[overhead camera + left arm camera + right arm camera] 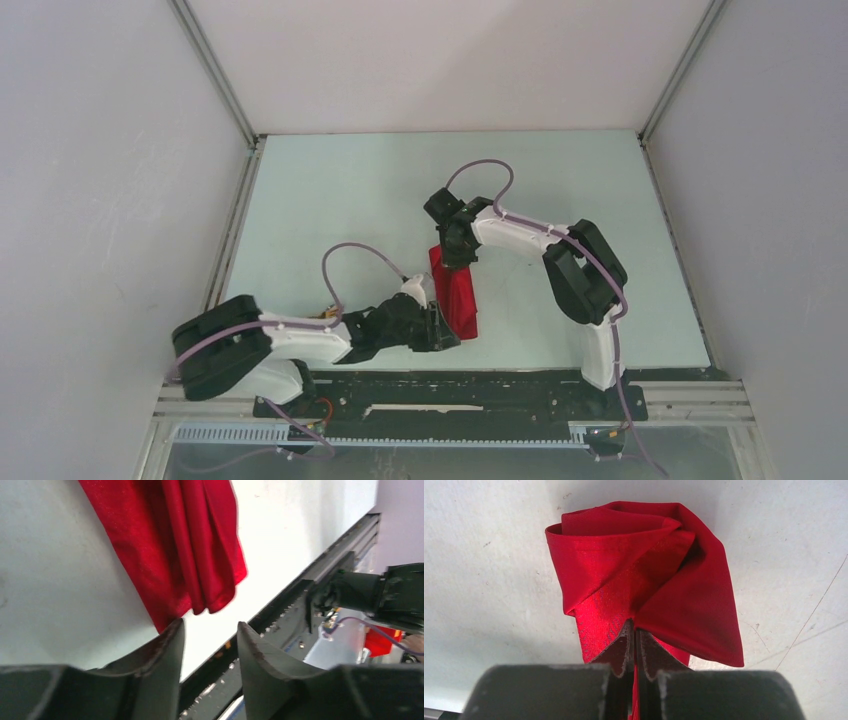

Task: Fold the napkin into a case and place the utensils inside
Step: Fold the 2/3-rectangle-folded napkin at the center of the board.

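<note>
Item: plain red cloth napkin (456, 292), folded into narrow strip, lying on pale bench (330, 200). Long axis runs near-to-far. Far end pinched tight in my right fingers (619, 654). Near end lies just ahead of my left fingers (167, 647), which are parted and empty. Left arm nearer to that end.

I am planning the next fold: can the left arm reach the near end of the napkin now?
Probably yes. The left arm has its jaws apart just beside the near end of the napkin, with nothing in the way. The right arm, jaws shut, pinches the far end only.
</note>
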`<control>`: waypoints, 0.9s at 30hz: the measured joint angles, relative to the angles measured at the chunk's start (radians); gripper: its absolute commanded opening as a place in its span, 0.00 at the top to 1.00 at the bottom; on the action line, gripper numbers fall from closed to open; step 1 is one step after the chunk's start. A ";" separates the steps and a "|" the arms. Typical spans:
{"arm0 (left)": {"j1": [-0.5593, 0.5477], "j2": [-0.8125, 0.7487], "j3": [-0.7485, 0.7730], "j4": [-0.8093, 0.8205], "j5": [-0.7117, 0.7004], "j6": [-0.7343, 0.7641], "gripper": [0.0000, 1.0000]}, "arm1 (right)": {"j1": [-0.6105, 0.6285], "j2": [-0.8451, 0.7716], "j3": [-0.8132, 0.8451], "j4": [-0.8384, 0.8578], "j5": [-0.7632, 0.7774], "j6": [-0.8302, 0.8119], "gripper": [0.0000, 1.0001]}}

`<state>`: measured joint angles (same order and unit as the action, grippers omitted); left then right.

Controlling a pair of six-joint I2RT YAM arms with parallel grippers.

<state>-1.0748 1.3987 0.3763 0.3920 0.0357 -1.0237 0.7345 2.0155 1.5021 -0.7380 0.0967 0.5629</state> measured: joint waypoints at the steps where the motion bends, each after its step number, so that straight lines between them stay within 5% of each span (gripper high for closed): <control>1: 0.000 -0.040 -0.002 -0.030 0.000 0.002 0.45 | 0.000 0.001 0.000 0.000 0.001 0.000 1.00; 6: 0.040 -0.221 0.014 -0.147 0.004 0.029 0.26 | 0.000 0.001 0.000 0.002 0.001 0.000 1.00; 13: 0.180 -0.216 0.080 -0.186 0.024 0.072 0.24 | 0.000 0.001 0.000 0.025 -0.032 0.008 1.00; 22: 0.195 0.039 0.258 -0.190 0.029 0.173 0.33 | 0.000 0.001 -0.002 0.049 -0.073 0.014 1.00; 27: 0.217 0.145 0.326 -0.206 0.024 0.208 0.49 | -0.001 0.001 -0.007 0.055 -0.079 0.014 1.00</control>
<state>-0.8581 1.5436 0.7021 0.1860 0.0597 -0.8162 0.7338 2.0163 1.4948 -0.6830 0.0174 0.5774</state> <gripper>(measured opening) 0.604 0.009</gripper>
